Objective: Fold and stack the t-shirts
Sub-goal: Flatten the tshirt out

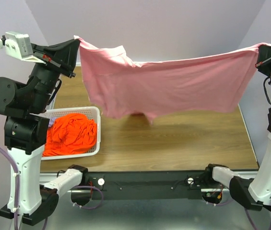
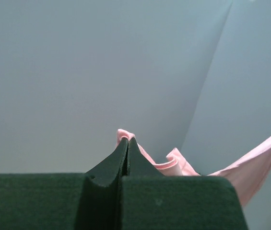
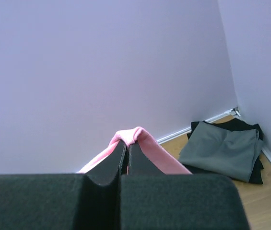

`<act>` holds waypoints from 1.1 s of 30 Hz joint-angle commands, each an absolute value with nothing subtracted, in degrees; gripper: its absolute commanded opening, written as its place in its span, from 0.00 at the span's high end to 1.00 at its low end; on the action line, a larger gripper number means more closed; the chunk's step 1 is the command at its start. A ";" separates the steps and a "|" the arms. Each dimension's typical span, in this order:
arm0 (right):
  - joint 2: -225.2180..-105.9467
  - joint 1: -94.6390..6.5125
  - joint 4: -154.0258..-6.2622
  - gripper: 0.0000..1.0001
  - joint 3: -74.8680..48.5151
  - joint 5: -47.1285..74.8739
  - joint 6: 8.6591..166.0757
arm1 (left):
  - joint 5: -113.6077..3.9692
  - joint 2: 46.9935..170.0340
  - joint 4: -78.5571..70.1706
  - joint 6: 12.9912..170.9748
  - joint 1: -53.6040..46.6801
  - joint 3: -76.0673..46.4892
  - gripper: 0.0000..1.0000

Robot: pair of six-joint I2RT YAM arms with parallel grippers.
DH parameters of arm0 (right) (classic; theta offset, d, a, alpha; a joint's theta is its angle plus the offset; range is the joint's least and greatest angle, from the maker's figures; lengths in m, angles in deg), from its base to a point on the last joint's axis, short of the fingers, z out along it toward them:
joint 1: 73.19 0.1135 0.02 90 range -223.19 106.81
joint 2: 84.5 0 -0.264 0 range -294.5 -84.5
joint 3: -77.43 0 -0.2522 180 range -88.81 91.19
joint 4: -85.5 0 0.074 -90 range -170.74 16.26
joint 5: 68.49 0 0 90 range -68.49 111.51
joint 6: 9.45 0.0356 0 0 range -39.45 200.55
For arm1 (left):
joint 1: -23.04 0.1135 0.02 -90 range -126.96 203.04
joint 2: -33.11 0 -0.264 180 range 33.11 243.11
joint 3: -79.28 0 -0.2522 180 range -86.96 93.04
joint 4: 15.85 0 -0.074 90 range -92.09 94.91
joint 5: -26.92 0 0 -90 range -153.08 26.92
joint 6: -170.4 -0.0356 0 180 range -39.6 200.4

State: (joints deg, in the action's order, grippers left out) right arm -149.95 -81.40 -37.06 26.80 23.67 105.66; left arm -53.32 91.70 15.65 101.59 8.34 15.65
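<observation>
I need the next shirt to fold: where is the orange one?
Top view: the orange shirt lies crumpled in the white basket at the left of the table, beside the left arm.

Stretched pink t-shirt (image 1: 173,86) spans the table (image 1: 197,143); basket (image 1: 77,109) blocks near-left.

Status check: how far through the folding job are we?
Done: a folded stack of grey and black t-shirts lies in the far corner. In hand: the pink t-shirt hangs stretched in the air between the left gripper and right gripper, not yet folded. Left: the orange t-shirt, crumpled in the white basket.
</observation>
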 commanded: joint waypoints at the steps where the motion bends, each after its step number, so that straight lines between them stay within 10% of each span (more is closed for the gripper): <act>1: -154.19 -81.45 -36.88 0.98 24.14 25.56 105.33 | -49.29 95.50 15.22 100.44 8.18 16.23 1.00; 22: -178.10 -81.45 -41.19 0.99 29.04 23.10 107.18 | -49.98 131.18 18.56 98.86 5.99 42.32 1.00; 33: -170.12 -81.54 -41.10 0.98 27.74 24.58 107.80 | -51.22 121.28 17.96 94.12 5.72 35.33 1.00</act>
State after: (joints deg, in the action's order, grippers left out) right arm -176.16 -81.40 -39.75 28.53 23.62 106.73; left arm -50.09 126.95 19.34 97.29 6.37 38.62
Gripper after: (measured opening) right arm 0.023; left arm 0.005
